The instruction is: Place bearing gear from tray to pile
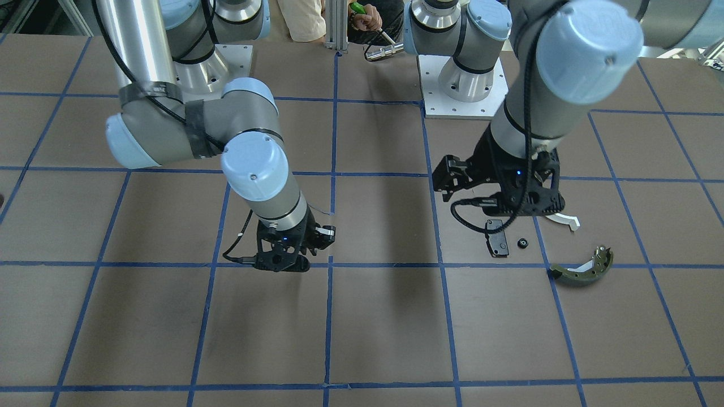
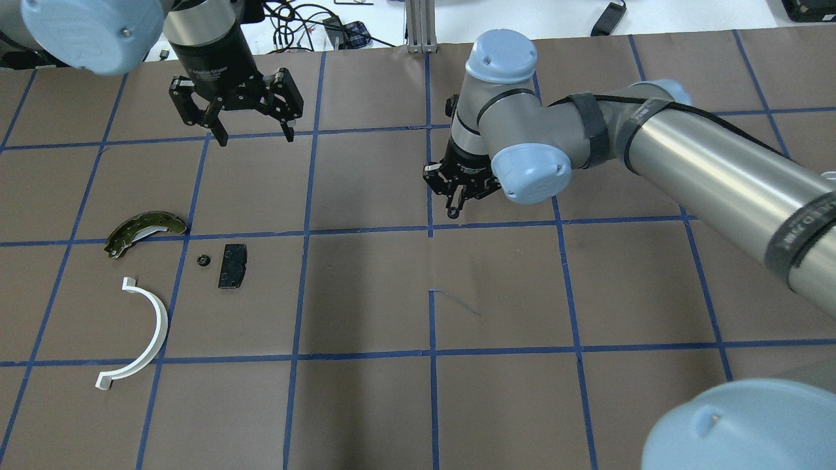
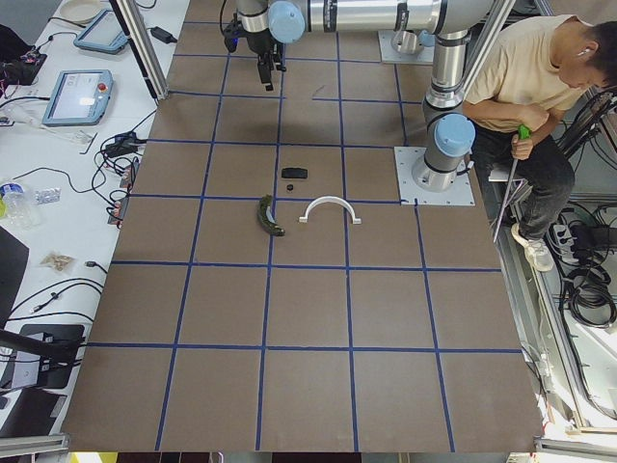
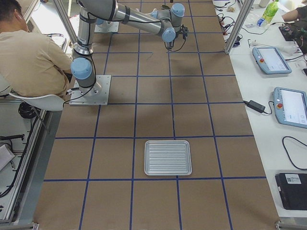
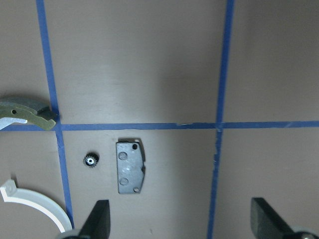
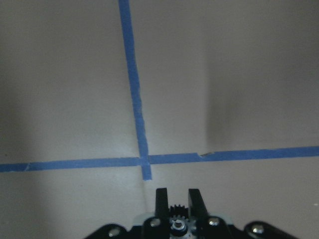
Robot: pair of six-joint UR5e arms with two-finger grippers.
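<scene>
**A:** Where is the gear you want to move?

**B:** It is in your right gripper (image 6: 177, 195). The two fingers are almost closed and pinch the gear (image 6: 175, 211) by its teeth, one finger on each side. The tray (image 4: 168, 157) looks bare.

**A:** And where is the pile?

**B:** Find the pad (image 2: 232, 266) first. Another little gear (image 2: 203, 260) sits just beside the pad, on its left. The shoe (image 2: 145, 230) is left of the pad and farther from the robot. The ring (image 2: 159, 323) is left of the pad and nearer the robot.

**A:** Which way do you have to go?

**B:** The pad is well apart from your right gripper. It lies off to the robot's left and a little closer to the robot, so I think you carry the gear left.

**A:** Is the other arm closer?

**B:** Yes. Your left gripper (image 2: 253, 137) hangs near the pad, on the side away from the robot. Its fingers are spread wide and hold nothing. But the right one has the gear, so the right one has to make the trip.

**A:** Which way does the gear point?

**B:** It is round, so it has no long side. Its hole faces up along the fingers, toward the wrist camera. The pad's long side runs toward and away from the robot.
</scene>
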